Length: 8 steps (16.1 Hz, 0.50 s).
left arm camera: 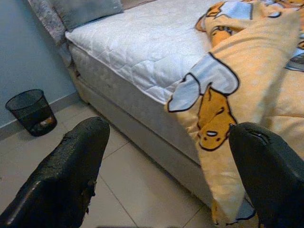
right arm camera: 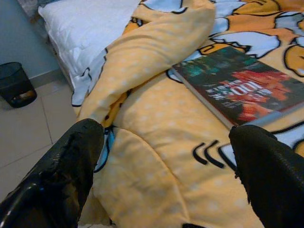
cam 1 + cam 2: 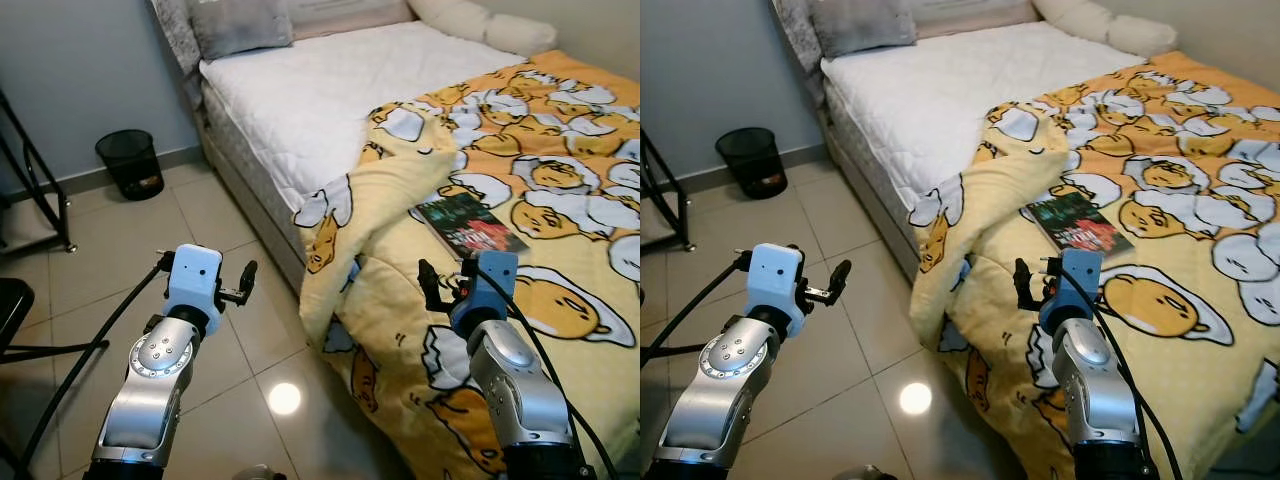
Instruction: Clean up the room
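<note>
The room is still untidy, as far as can be judged. Going from the left: a black wire wastebasket [image 3: 131, 163] stands on the tiled floor [image 3: 110, 250] against the wall, with something orange-brown lying at its bottom. A dark metal stand [image 3: 35, 180] is at the far left edge. Next comes the bed, with its white quilted mattress [image 3: 320, 100] bare on the far part and a grey pillow [image 3: 240, 25] at the head. The yellow blanket [image 3: 400, 200] printed with egg figures is bunched and folded back on itself, one corner spilling over the bed's side toward the floor. On the blanket lies a dark-covered book [image 3: 470, 225], flat and just beyond the right arm.

Judging from this, nothing looks put away yet: the blanket needs spreading and the book needs a proper place. The task seems to be at its start.

The left gripper [image 3: 246, 283] hovers over the floor beside the bed, fingers spread wide apart and holding nothing; in its wrist view the draped blanket corner sits between the two black fingers [image 1: 71, 171], well ahead of them. The right gripper [image 3: 440, 285] is raised above the blanket, near the book, likewise gaping wide and empty, touching neither book nor blanket as far as I can tell.
</note>
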### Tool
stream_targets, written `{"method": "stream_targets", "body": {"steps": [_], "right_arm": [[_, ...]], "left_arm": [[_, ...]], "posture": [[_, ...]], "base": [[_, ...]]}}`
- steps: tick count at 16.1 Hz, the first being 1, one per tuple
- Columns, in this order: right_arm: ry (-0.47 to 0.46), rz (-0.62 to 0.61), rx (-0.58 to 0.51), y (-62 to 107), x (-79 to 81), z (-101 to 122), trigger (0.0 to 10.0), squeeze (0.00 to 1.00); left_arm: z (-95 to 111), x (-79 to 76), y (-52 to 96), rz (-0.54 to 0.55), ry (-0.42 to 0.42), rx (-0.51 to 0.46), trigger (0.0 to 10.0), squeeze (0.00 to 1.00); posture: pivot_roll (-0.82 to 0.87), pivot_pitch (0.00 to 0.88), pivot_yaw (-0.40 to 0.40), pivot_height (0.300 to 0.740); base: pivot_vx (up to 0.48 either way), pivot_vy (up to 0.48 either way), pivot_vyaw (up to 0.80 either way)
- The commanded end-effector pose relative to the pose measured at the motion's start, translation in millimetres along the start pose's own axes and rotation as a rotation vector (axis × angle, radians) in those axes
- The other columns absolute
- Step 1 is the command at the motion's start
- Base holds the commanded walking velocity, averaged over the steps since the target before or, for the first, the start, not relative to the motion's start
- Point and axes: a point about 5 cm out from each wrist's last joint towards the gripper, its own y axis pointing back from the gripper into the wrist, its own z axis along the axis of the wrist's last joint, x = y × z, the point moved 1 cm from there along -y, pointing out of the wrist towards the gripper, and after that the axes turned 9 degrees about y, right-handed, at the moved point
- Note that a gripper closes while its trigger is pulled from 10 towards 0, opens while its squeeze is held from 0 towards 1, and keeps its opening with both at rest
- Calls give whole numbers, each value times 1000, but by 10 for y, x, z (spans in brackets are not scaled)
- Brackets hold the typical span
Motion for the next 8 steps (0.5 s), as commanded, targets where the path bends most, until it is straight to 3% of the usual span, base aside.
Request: {"method": "stream_targets", "body": {"steps": [1,8], "right_arm": [[-1,5,-15,-31,-10,78,10000,0],[12,14,-3,-43,-3,65,10000,0]], "left_arm": [[74,-44,-27,-24,-5,-26,10000,529],[54,-59,2,-23,0,-23,10000,537]], "posture": [[17,0,34,740],[27,0,24,740]], "base": [[247,0,0],[254,0,0]]}}
